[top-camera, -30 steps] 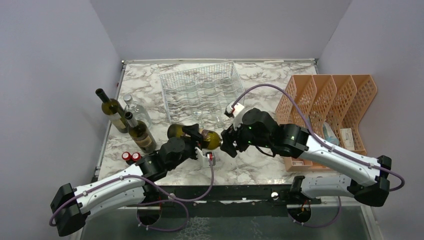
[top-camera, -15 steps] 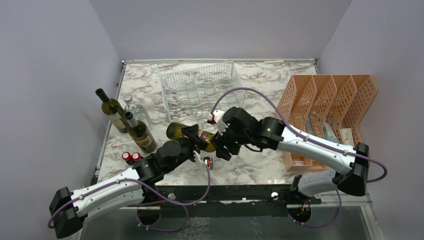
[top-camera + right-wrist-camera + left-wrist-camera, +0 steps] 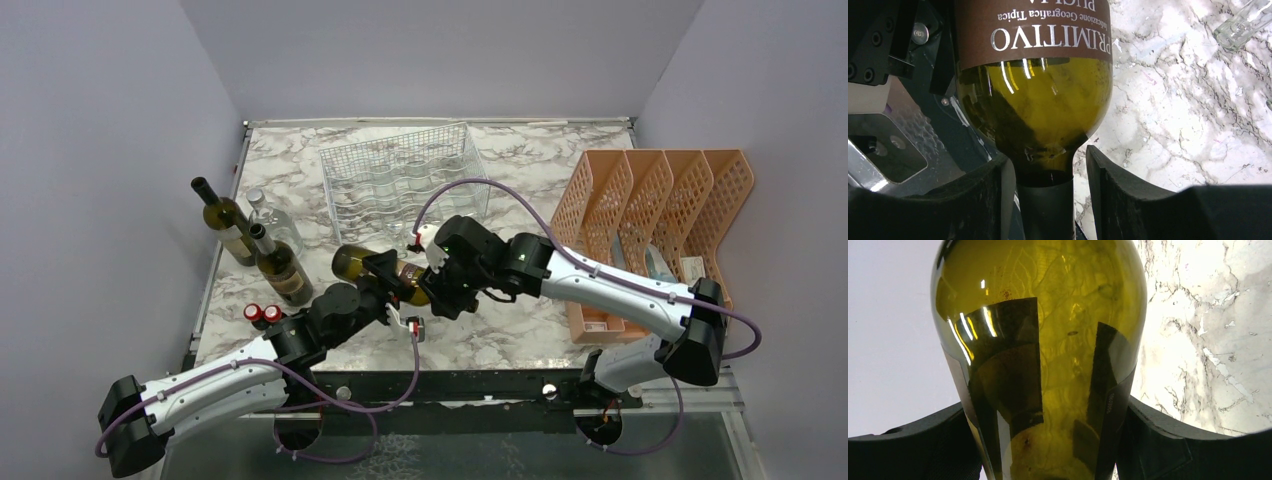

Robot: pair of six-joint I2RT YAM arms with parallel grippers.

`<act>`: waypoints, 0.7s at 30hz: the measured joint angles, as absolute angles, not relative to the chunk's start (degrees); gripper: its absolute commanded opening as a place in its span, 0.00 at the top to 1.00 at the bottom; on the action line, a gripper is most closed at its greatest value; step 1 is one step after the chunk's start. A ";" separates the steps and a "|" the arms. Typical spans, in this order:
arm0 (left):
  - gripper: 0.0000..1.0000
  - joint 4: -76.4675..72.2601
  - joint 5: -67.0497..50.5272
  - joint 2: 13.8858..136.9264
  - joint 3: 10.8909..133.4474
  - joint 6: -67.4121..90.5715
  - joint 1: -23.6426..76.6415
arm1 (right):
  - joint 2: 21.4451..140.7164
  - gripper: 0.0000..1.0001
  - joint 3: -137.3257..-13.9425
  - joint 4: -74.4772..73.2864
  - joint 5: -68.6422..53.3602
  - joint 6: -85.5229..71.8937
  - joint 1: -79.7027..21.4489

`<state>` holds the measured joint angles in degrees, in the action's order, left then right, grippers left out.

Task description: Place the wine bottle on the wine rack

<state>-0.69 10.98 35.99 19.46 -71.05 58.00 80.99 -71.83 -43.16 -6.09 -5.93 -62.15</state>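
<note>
Wine bottle (image 3: 352,263) is off the tabletop (image 3: 500,335), lying roughly level, spanning the gap between the two sets of jaws. Left jaws are pinching the wide body. In left wrist view both black fingers (image 3: 1168,445) press on the green glass, one each side. Right jaws are at the neck end, spread. In right wrist view their fingers (image 3: 1128,200) flank the dark-capped neck, with a sliver of marble showing between the neck and one finger. Can't tell if the other finger touches. Brown label (image 3: 1033,30) reading PRIMITIVO is on the body just past the right jaws. Wine rack (image 3: 400,180) sits beyond both sets of jaws toward the far wall, apart from the bottle. Three upright bottles (image 3: 250,240) stand out to the left of the left jaws. Orange divider tray (image 3: 660,210) is off to the right of the right jaws.
</note>
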 measured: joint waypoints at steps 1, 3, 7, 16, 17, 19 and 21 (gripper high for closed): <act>1.00 -0.69 10.98 35.99 19.44 -71.05 58.04 | 81.08 0.45 -71.83 -43.16 -6.09 -5.93 -62.15; 1.00 -0.71 10.96 35.99 19.40 -71.05 58.15 | 81.32 0.45 -71.83 -43.11 -6.09 -5.96 -62.15; 1.00 -0.56 10.96 35.99 19.31 -71.22 58.24 | 82.04 0.58 -71.83 -43.13 -6.09 -5.93 -62.15; 0.80 -0.25 10.94 35.99 19.22 -71.46 58.24 | 82.35 0.99 -71.83 -43.35 -6.61 -5.39 -62.19; 0.69 -0.23 10.94 35.99 19.22 -71.40 58.24 | 82.32 0.99 -71.83 -43.38 -6.59 -5.41 -62.19; 0.46 -0.25 10.94 35.99 19.22 -71.33 58.24 | 82.26 0.99 -71.83 -43.38 -6.57 -5.39 -62.17; 0.26 -0.25 10.92 35.88 19.22 -71.22 58.24 | 82.04 0.99 -71.83 -43.42 -6.50 -5.39 -62.19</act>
